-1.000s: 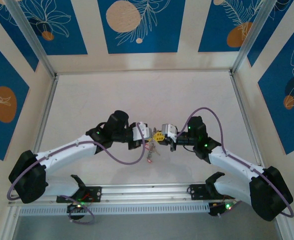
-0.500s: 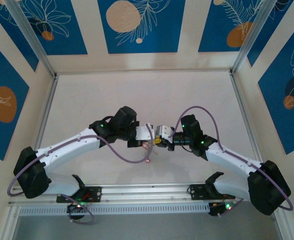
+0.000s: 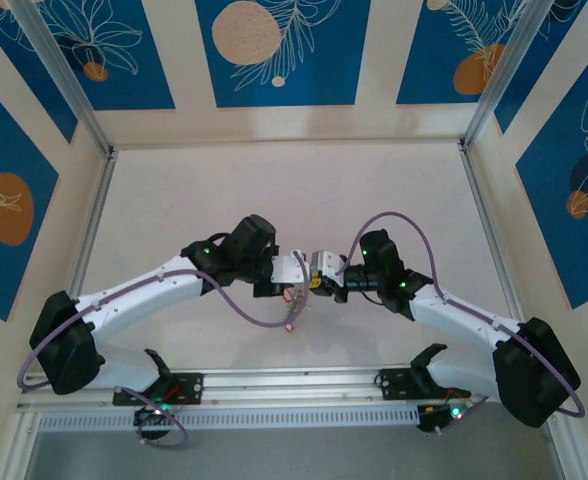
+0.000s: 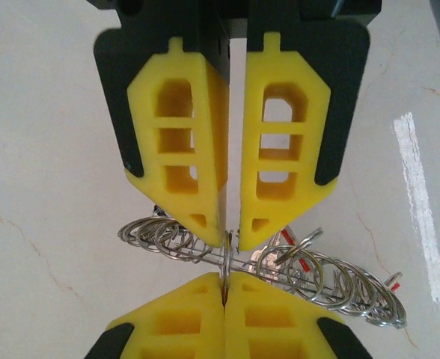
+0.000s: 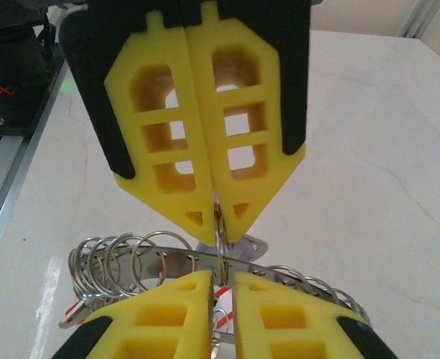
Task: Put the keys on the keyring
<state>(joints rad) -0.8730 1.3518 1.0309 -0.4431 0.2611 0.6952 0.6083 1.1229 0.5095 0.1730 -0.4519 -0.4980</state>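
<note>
Since a second ago both arms have drawn in toward the middle of the table (image 3: pixel 174 200); the left arm (image 3: pixel 144 295) has pushed right, the right arm (image 3: pixel 464 315) left, and the spot where their tips meet has slid slightly left and nearer the bases. In the last half second we see almost no change. The two grippers stand tip to tip above the tabletop with the keyring (image 4: pixel 332 280) strung between them. From the right wrist we see the left gripper with its yellow fingers pressed together, pinching a thin wire loop of the keyring that stands on edge at their very tips. The right gripper has its fingers drawn nearly together, leaving a narrow slot; the same loop runs up into that slot, but we cannot tell whether it is clamped there. The keyring's grey band, crowded with small wire loops, stretches sideways just beyond both sets of tips. The keys (image 4: pixel 304 263) show as red tags among those loops, and from above they dangle just below the meeting point.
</note>
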